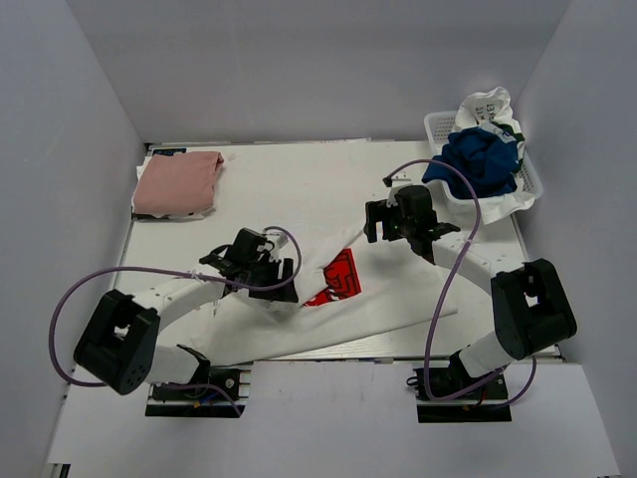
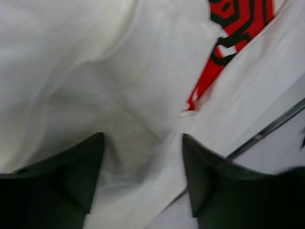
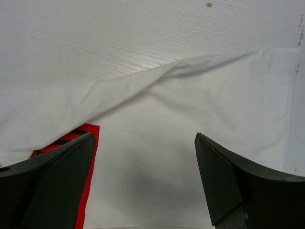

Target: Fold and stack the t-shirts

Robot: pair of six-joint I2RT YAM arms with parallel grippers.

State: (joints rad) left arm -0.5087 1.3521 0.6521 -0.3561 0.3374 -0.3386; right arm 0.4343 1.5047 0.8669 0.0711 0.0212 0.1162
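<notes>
Closest to the arms' bases, a white t-shirt (image 1: 378,309) is lying spread and rumpled on the table (image 1: 299,179). Its long axis is running roughly left to right, and its red print (image 1: 336,279) is showing near the middle.

The left gripper (image 1: 282,289) is hanging over the shirt's left part, just left of the print. In the left wrist view, the left gripper (image 2: 142,138) is holding its fingers spread, with wrinkled white cloth filling the gap below them and the print lying ahead to the right. Whether the tips are touching the cloth cannot be told.

A little farther back, the right gripper (image 1: 403,224) is hovering over the shirt's far right part. Its wrist view is showing its fingers parted too, pinching nothing. A raised fold is crossing just ahead of the right gripper (image 3: 144,138), and bare table is lying beyond.

Both arms are already above the shirt, one toward each end, so a two-handed fold along that axis looks likely.

At the far left, a pink t-shirt (image 1: 179,182) is sitting folded. At the far right, a white basket (image 1: 532,179) is holding a blue t-shirt (image 1: 483,159) and another crumpled white one (image 1: 488,108).
</notes>
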